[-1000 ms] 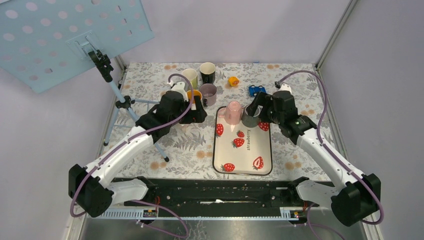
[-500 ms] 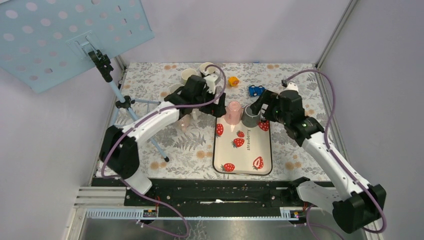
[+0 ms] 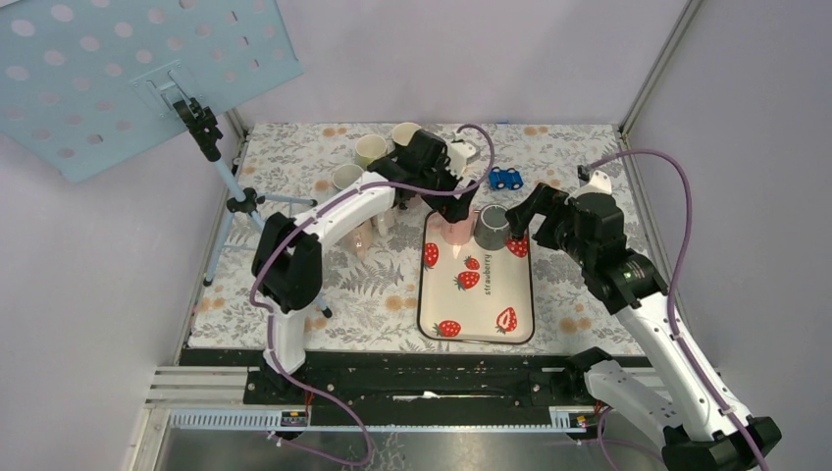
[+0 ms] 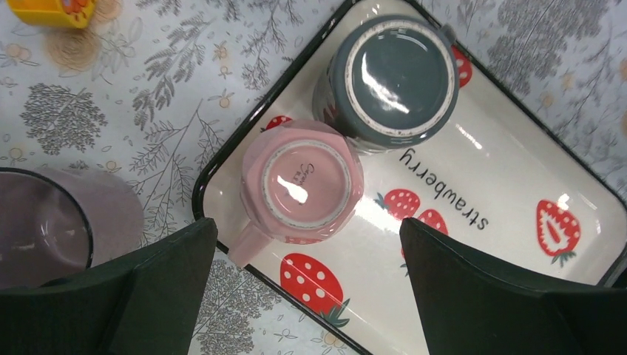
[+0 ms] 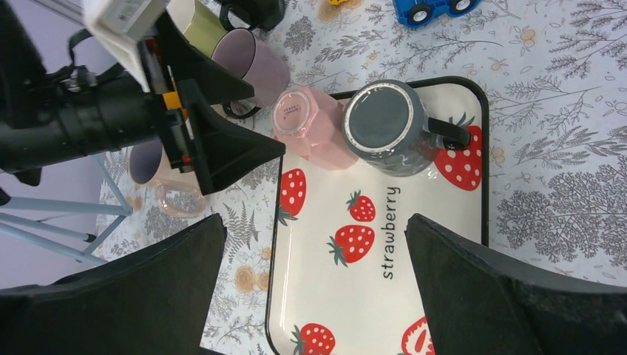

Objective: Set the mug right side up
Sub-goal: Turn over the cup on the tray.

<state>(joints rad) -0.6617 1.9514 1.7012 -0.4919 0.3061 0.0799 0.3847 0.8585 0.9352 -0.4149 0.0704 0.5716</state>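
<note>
Left pincer (image 4: 304, 225): jaws spread wide, empty, poised directly over the pink mug (image 4: 303, 181), one dark finger on each side of it in the wrist view, no contact visible. Pink mug upside down, base up, at the far left corner of the strawberry tray (image 4: 510, 159), handle out toward the tray's rim. Just beside it, apparently touching, a dark grey mug (image 4: 395, 74), likewise upside down on the tray, handle toward the right-hand rim.

Right pincer (image 5: 315, 222): also fully open and empty, raised above the right side of the tray, touching neither mug, nearer the grey one in the top view.

Beyond the tray, on the flower-patterned table (image 3: 373, 285): an upright purple mug (image 4: 44, 229) close to the tray's far left corner, a yellow toy (image 4: 52, 11), a blue toy car (image 3: 505, 178). Further left, a yellow-green mug (image 3: 371, 149) and a pale mug (image 3: 345, 177), both upright. At the table's left edge, a tripod (image 3: 235, 204) carrying a light blue perforated board (image 3: 128, 69).
</note>
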